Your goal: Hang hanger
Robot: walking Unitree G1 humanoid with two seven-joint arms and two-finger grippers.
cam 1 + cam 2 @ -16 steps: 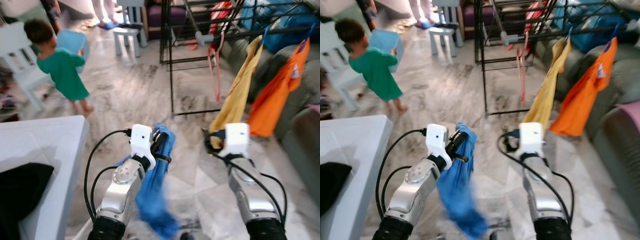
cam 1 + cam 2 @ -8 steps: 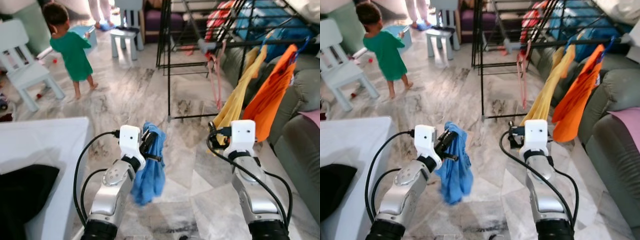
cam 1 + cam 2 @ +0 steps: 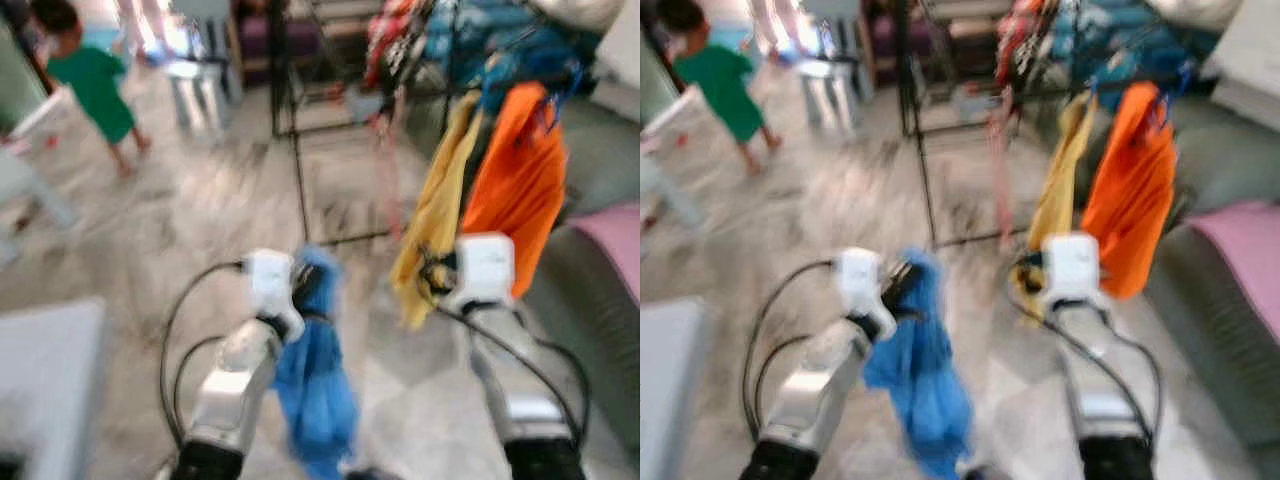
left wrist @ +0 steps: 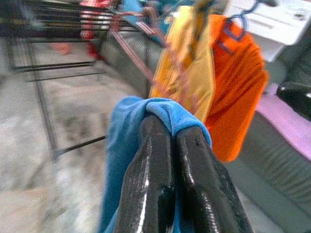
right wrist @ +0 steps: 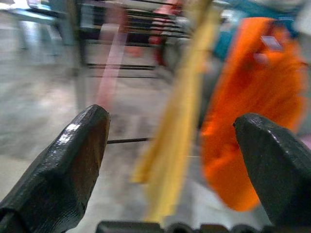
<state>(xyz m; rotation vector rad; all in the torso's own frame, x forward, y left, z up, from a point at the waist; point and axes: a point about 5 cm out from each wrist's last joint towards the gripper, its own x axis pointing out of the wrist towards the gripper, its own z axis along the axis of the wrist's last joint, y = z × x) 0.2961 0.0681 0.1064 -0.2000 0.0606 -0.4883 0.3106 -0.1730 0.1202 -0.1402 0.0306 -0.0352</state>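
Soft blue cloth; glossy black pincer

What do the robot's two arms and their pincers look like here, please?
Both arms are silver metal, each ending in a white box-shaped wrist block with looping black cables. The left pincer has two long, glossy black fingers with rounded tips. The right pincer has the same black fingers, matte and faceted in its wrist view.

Child: in a green top, standing far off on the marble floor
Stool: pale, near the child
Sofa: grey, pink cloth lying on it
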